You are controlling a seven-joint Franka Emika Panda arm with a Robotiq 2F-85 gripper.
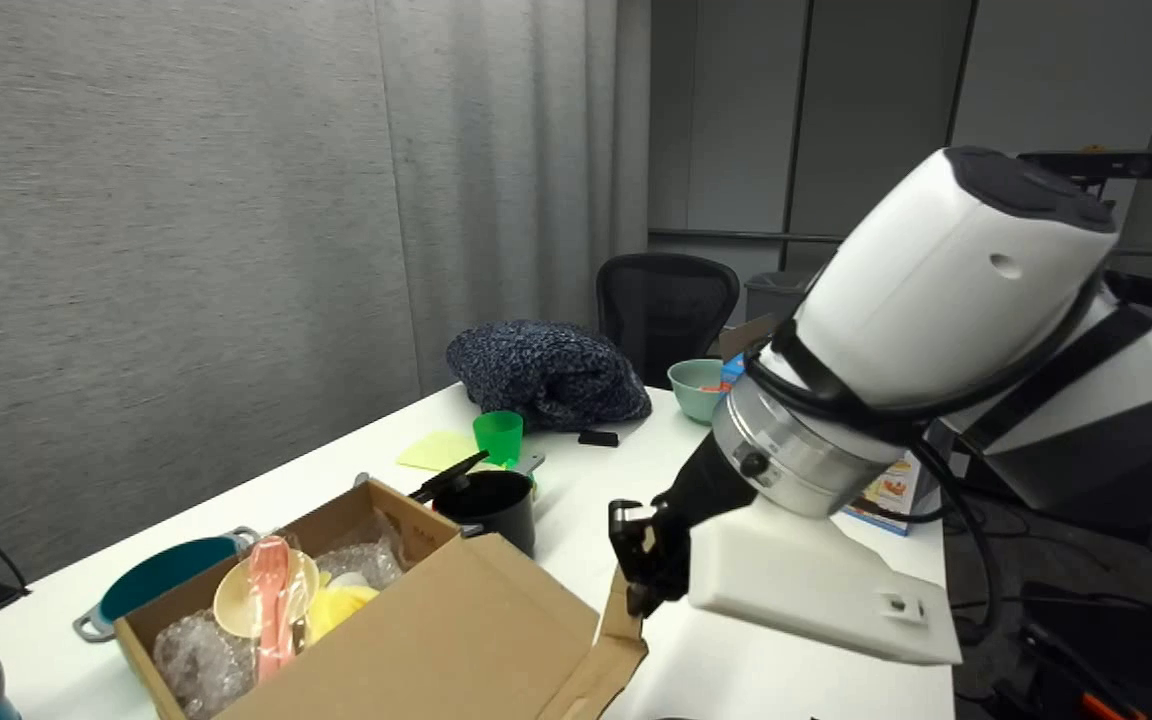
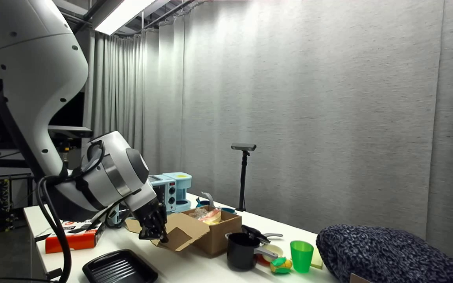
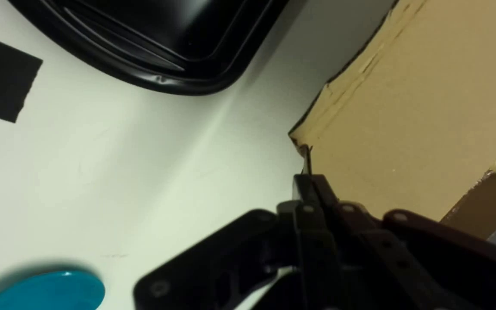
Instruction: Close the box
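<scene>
In the wrist view we see our gripper with its fingers clenched on the ragged edge of 1 flap. In an exterior view, that flap slopes outward from the cardboard box, which stands uncovered on the white table, bubble wrap and pink utensils inside. Beyond it we find the black pot, then the green cup, the dark speckled bundle and, at the back, 1 black chair.

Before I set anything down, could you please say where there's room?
Bare patches lie between black pan and black pot, and between that pan and the blue oval in the wrist view. Crowded: from box past pot to green cup.
</scene>
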